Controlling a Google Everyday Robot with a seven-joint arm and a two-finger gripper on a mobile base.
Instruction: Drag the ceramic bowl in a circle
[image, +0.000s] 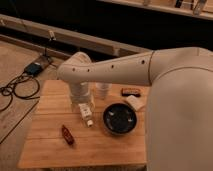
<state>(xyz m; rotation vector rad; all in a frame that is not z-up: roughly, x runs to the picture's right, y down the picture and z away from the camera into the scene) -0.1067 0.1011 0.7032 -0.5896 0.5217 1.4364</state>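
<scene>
The ceramic bowl (120, 119) is round, shallow and glossy black with pale flecks inside. It sits on the wooden table (50, 150), right of centre. My white arm reaches in from the right, bends above the table's back left and points down. The gripper (87, 115) hangs well above the tabletop, a short way left of the bowl and apart from it. Nothing shows in its grasp.
A small clear cup (103, 90) stands behind the bowl, next to my wrist. A dark flat object (131, 91) and a white item (134, 102) lie at the back right. A red object (67, 134) lies front left. Cables (20, 85) run over the floor at left.
</scene>
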